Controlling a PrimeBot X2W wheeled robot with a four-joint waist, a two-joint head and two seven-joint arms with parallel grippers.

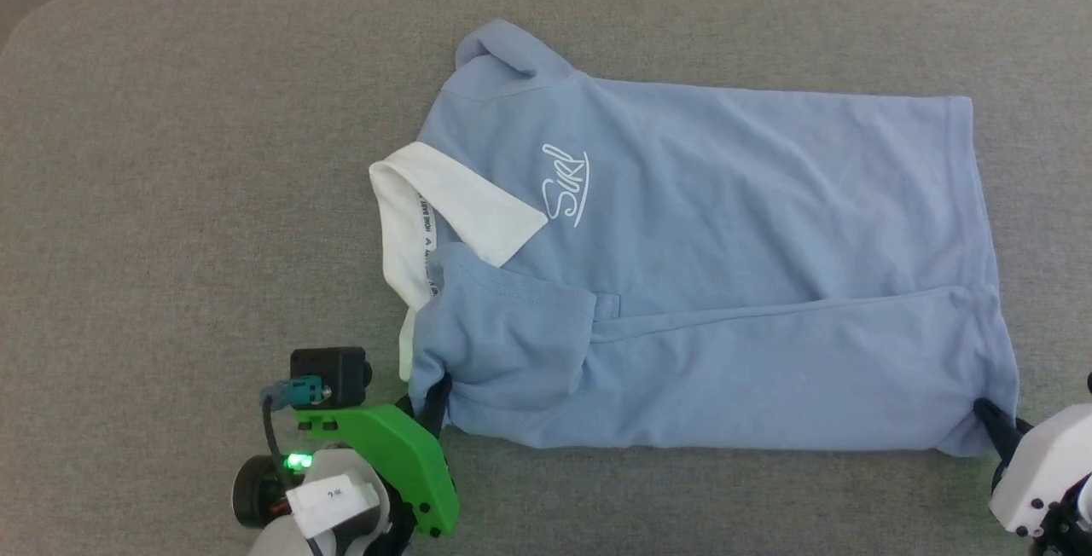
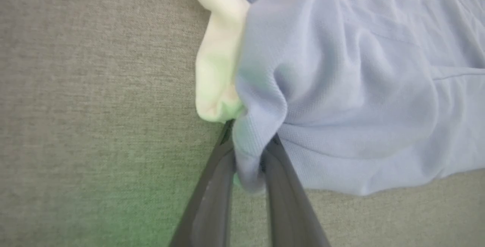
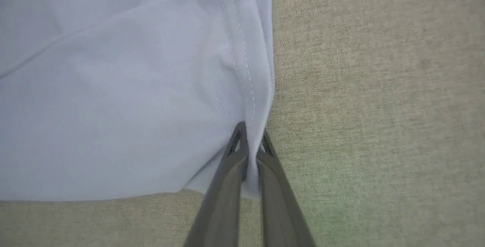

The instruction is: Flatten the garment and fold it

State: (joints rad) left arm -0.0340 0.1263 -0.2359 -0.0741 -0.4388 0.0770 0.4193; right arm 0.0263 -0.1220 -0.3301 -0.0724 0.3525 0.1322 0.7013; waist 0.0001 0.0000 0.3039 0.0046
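Two corners of the garment (image 1: 725, 223) are held. It lies flat across the grey table (image 1: 171, 198), collar to the left, hem to the right, near side folded in. The left hand (image 1: 431, 402) is clamped on bunched fabric at the near shoulder corner. The right hand (image 1: 990, 415) is pinched on the near hem corner. The knit looks soft and light, so expect sag and stretch between holds. Grip at seams and corners, through all layers.

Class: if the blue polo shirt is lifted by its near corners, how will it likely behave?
Probably floppy: the polo shirt bunches into soft folds where the left end effector pinches it. Likely light: the right end effector holds it by a thin hem corner. It would probably sag between the two grips, since it lies creased, not stiff.
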